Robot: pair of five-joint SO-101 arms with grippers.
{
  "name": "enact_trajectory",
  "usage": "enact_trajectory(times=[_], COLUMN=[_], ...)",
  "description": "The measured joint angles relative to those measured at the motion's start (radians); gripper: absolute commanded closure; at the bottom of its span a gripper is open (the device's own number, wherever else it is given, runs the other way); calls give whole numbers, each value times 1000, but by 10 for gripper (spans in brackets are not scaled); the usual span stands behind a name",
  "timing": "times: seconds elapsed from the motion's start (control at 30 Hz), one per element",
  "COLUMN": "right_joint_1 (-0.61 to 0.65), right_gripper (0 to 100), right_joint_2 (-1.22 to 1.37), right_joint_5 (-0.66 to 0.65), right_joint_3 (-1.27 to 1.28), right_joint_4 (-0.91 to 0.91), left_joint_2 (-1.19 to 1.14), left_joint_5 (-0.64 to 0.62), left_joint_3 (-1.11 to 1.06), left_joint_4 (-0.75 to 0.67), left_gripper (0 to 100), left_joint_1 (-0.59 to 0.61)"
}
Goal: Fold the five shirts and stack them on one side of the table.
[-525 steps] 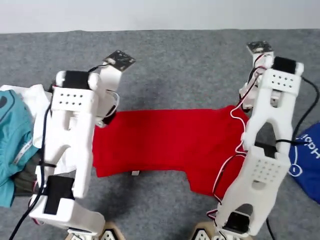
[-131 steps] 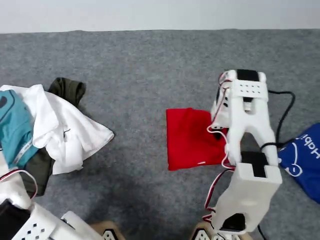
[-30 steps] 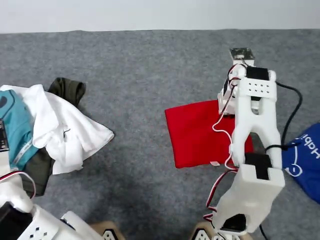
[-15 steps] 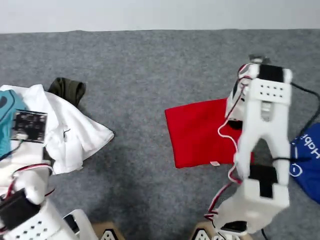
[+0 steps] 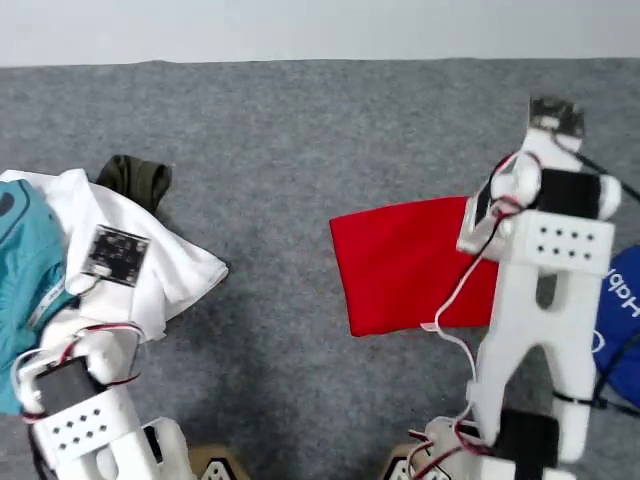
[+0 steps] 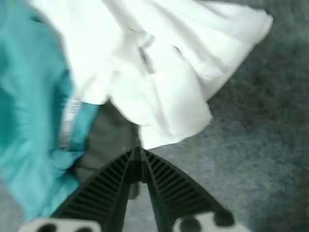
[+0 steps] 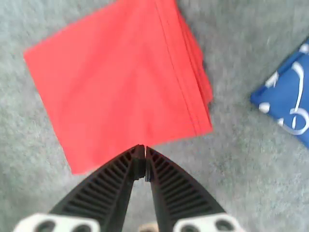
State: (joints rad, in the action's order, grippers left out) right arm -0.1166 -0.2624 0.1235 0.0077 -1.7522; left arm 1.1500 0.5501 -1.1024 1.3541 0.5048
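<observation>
A red shirt (image 5: pixel 405 262) lies folded in a flat rectangle right of the table's middle; the right wrist view has it (image 7: pixel 120 82) spread just beyond my right gripper (image 7: pixel 142 149), which hangs above its near edge, shut and holding nothing. At the left edge is a loose pile: a teal shirt over a white shirt and a dark olive shirt (image 5: pixel 137 178). My left gripper (image 6: pixel 137 153) is shut and empty above that pile, near where the white shirt (image 6: pixel 159 82), teal shirt (image 6: pixel 34 96) and olive shirt (image 6: pixel 106 140) meet. A blue shirt (image 5: pixel 622 300) lies at the right edge.
Grey carpet-like table cover (image 5: pixel 280 140) runs bare between the pile and the red shirt and along the back. The right arm's white body (image 5: pixel 540 270) covers the red shirt's right end. The blue shirt (image 7: pixel 289 104) lies close beside the red one.
The right arm has drawn back toward the right and risen off the red shirt, which stays flat. The left arm has come from the lower left over the shirt pile.
</observation>
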Motion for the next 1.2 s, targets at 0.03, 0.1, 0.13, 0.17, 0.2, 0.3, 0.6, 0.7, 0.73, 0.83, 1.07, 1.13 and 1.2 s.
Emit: enact_trajectory(times=[0.03, 0.1, 0.13, 0.17, 0.2, 0.3, 0.6, 0.7, 0.73, 0.83, 1.07, 1.13, 1.2], right_joint_1=[-2, -2, -2, -2, -2, 15, 109, 137, 137, 137, 183, 203, 222], right_gripper=[989, 989, 989, 989, 989, 987, 988, 989, 989, 989, 977, 924, 826], right_joint_2=[-14, -25, -25, -26, -26, -26, -32, -32, -32, -32, -32, -28, -2], right_joint_5=[0, 0, 0, -3, -17, -87, -15, 48, 83, 244, 559, 608, 643], right_joint_3=[40, 115, 150, 180, 203, 261, 284, 285, 285, 285, 285, 285, 285], right_joint_4=[0, 2, 5, 8, 11, 11, 14, 14, 14, 14, 21, 43, 66], left_joint_2=[0, 0, 0, 0, 0, 0, 0, 0, 0, 0, 0, 0, -2], left_joint_5=[0, 0, 0, 0, 0, 0, -37, -77, -87, -114, -132, -132, -146], left_joint_3=[-25, -58, -71, -74, -75, -112, -227, -241, -241, -241, -269, -290, -319], left_joint_4=[-18, -57, -74, -86, -97, -144, -319, -354, -362, -379, -440, -476, -509], left_gripper=[997, 997, 997, 997, 997, 997, 997, 997, 997, 997, 997, 997, 997], left_joint_1=[-8, -25, -32, -38, -43, -71, -130, -130, -130, -130, -130, -130, -130])
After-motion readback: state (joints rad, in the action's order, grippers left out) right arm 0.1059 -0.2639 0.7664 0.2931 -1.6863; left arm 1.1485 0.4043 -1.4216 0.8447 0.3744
